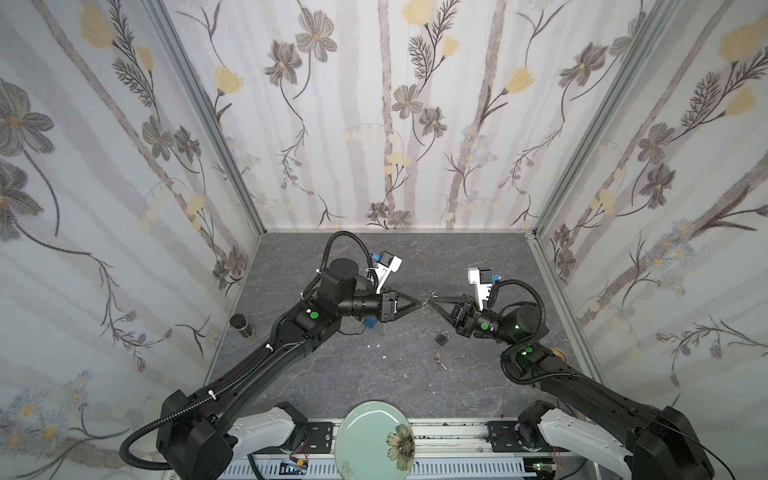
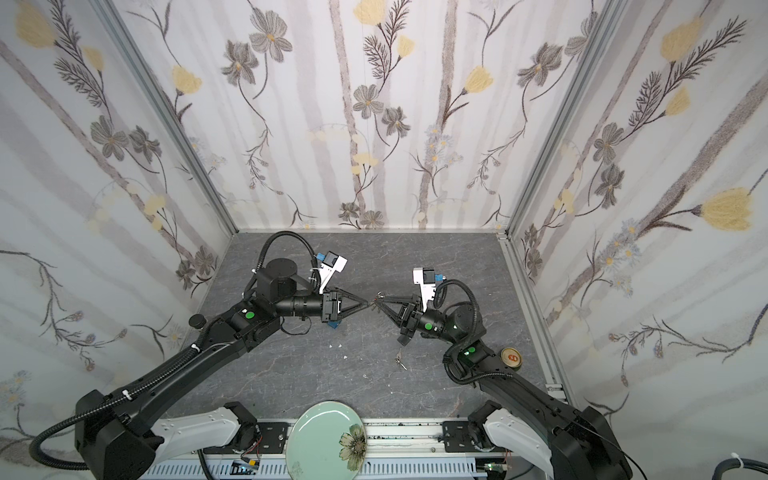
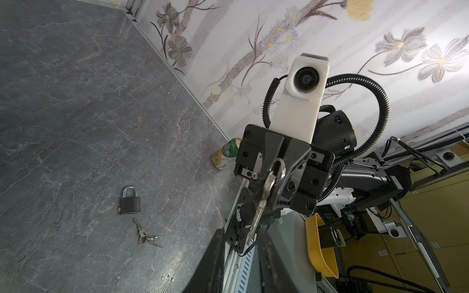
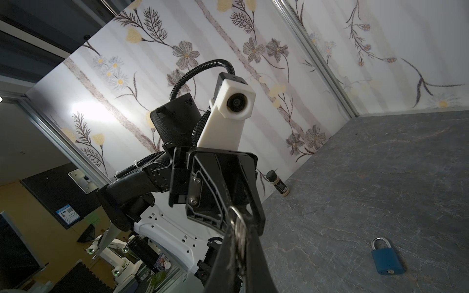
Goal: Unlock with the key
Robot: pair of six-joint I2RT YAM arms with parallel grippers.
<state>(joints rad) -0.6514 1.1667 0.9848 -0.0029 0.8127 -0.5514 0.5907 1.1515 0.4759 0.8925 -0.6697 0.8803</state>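
Near the dark steel-shackled padlock (image 1: 443, 337), right gripper (image 1: 433, 300) jaws pinch a silver key bunch (image 3: 267, 186); left gripper (image 1: 418, 300) jaws, slightly parted, flank its hanging tip.

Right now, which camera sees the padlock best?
The right wrist view: the padlock lies large and unblocked, shackle and keyhole showing. The left wrist view shows it whole but smaller. In a top view it is tiny.

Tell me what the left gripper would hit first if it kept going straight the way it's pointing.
Most likely the key bunch pinched in the right gripper, which faces the left gripper almost tip to tip. One key seems to hang between the left fingers; exact depth is unclear.
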